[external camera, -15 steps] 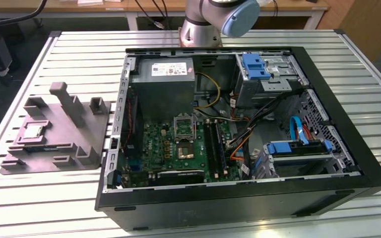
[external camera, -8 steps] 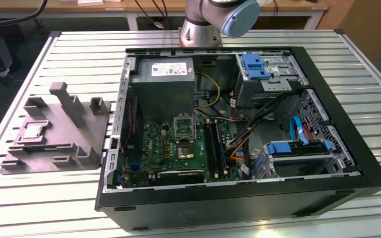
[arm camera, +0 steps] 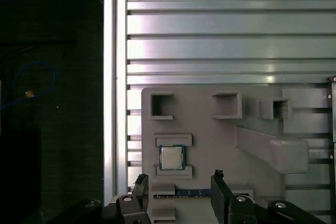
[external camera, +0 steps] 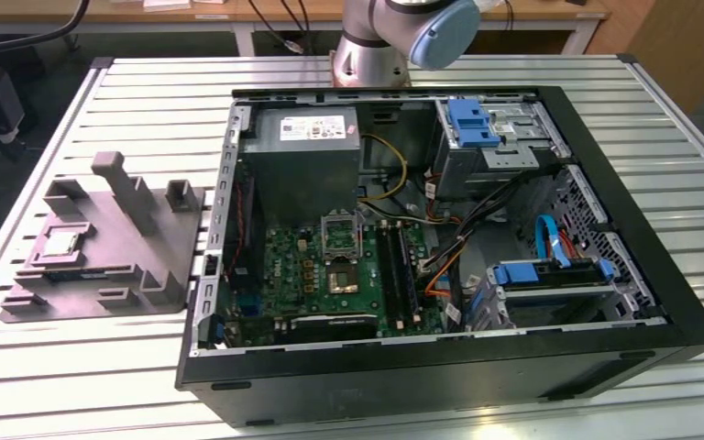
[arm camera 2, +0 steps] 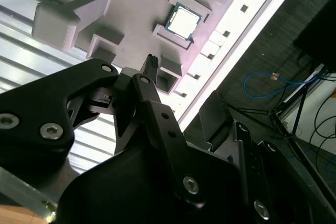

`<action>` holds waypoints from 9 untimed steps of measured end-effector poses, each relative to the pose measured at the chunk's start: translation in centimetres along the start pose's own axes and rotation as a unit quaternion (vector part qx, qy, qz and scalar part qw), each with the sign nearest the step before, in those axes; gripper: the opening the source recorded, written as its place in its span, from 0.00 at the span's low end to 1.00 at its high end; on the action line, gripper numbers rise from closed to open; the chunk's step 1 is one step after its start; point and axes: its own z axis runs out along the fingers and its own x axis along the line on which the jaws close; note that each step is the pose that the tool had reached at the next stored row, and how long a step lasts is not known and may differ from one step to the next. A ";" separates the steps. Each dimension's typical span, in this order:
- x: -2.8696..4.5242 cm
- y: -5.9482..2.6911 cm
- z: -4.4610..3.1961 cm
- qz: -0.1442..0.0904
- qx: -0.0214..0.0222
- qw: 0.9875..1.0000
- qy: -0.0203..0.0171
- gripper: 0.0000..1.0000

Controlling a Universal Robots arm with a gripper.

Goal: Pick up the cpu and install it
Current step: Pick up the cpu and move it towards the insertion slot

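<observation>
The cpu [external camera: 59, 242], a small silvery square chip, lies flat in a recess of the grey moulded tray [external camera: 120, 289] at the exterior view's left. In both wrist views I look down on that tray. My gripper [arm camera: 179, 177] hangs above the tray's edge, open and empty, with the cpu [arm camera: 171, 157] just beyond the fingertips and roughly between their lines. In the second wrist view the cpu [arm camera 2: 183, 20] sits well ahead of the gripper [arm camera 2: 182, 77], with a gap between them. The motherboard socket [external camera: 341, 272] lies inside the open computer case [external camera: 450, 376], its metal frame raised.
The tray has upright posts [external camera: 126, 188] and small block walls [arm camera: 227, 106] around the chip. The slatted metal table [arm camera: 231, 35] ends at an edge [arm camera: 109, 77] close to the tray. Cables, drive bays and a power supply [external camera: 309, 137] crowd the case. The arm's base [external camera: 377, 46] stands behind the case.
</observation>
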 end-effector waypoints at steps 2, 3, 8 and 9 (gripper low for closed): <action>0.00 0.00 0.04 0.000 0.000 1.000 0.000 0.59; 0.00 0.00 0.06 0.000 0.000 1.000 0.000 0.59; 0.00 -0.01 0.15 0.000 0.000 1.000 0.000 0.59; 0.00 -0.01 0.17 0.000 0.000 1.000 0.000 0.59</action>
